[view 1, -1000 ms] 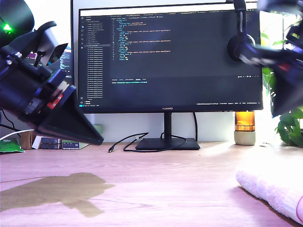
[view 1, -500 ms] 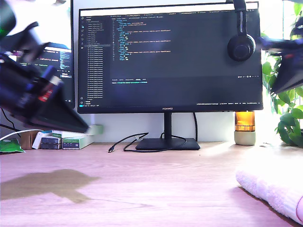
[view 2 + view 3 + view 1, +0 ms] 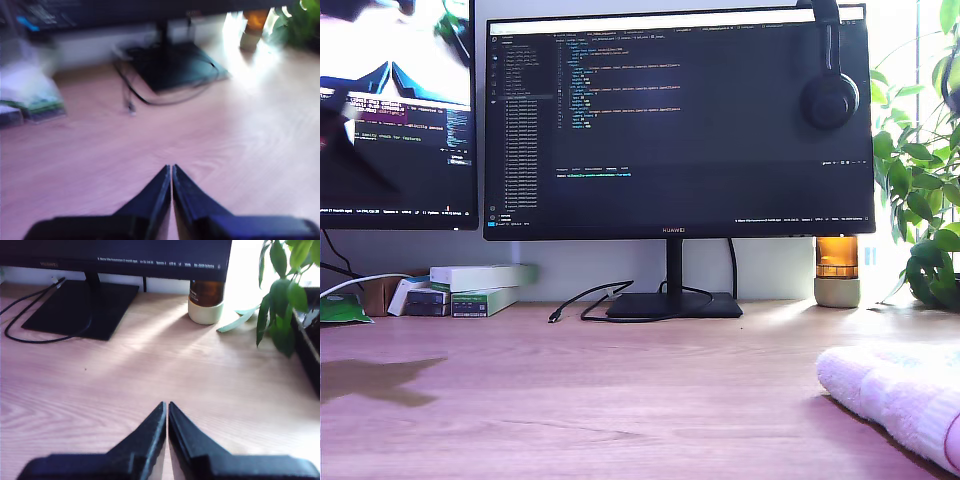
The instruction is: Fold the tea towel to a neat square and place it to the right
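Both end effectors have their jaws pressed together on nothing: my first gripper (image 3: pixel 171 169) hangs over bare counter (image 3: pixel 620 400) facing the monitor stand (image 3: pixel 175 62) and one black cable (image 3: pixel 135 95), and my second gripper (image 3: pixel 167 405) hangs over wood near one amber bottle (image 3: pixel 206 299) and one potted plant (image 3: pixel 285 295). One tea towel (image 3: pixel 900 385) lies folded on the counter at the exterior view's lower right, touched by neither. Two monitors (image 3: pixel 675 120) stand behind, with one headset (image 3: pixel 830 95) hung on the larger; small boxes (image 3: pixel 480 288) sit stacked at the exterior view's left.
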Motion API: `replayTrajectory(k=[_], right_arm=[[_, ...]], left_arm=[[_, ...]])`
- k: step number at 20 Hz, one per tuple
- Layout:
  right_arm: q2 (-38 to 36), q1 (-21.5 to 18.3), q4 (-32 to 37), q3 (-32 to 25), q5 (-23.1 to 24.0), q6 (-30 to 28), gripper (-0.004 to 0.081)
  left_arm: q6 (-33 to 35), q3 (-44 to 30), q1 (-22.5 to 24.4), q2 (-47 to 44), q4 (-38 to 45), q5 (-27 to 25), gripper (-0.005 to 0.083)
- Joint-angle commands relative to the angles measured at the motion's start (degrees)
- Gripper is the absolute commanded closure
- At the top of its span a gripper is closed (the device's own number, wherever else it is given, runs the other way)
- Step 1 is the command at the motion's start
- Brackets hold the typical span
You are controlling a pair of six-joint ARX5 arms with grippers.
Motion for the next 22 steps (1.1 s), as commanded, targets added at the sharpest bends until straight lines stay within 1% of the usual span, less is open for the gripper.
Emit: replayTrajectory(k=[1, 3, 5, 9, 11, 14, 16, 19, 22], right_arm=[[-0.3, 0.1, 3.2, -3.4, 0.0, 0.4, 0.0783], [-2.1, 0.1, 7.0, -6.9, 0.4, 1.5, 0.0783], [-5.1, 0.0, 10.4, -11.0, 2.6, 1.4, 0.0783], [-11.9, -0.2, 13.4, -17.5, 2.4, 1.4, 0.0783], [-16.5, -0.2, 14.6, -20.6, 2.4, 1.6, 0.0783], [-22.9, -0.2, 14.2, -24.3, 2.4, 1.7, 0.0783], [-27.1, -0.2, 12.4, -25.6, 2.2, 1.6, 0.0783], [-33.5, -0.2, 7.6, -25.7, 1.1, 0.0, 0.0783], [-38.8, -0.2, 2.7, -25.7, 1.2, -0.3, 0.0783]], left_arm=[[-1.3, -4.3, 0.3, -2.3, 1.0, -1.7, 0.0795], [-2.1, -7.8, 0.3, -6.0, 2.7, -2.4, 0.0795], [-2.2, -10.9, 0.3, -9.9, 4.1, -4.0, 0.0795], [-2.1, -14.7, 0.3, -15.2, 4.3, -4.9, 0.0795], [-2.2, -17.1, 0.3, -17.9, 6.3, -4.9, 0.0795], [-2.2, -20.0, 0.3, -22.2, 6.5, -6.4, 0.0795], [-2.1, -21.2, 0.3, -24.9, 6.0, -6.4, 0.0795], [-1.8, -21.2, 0.3, -29.4, 2.2, -7.0, 0.0795], [-1.6, -21.2, 0.3, -33.8, -1.5, -7.2, 0.0795]])
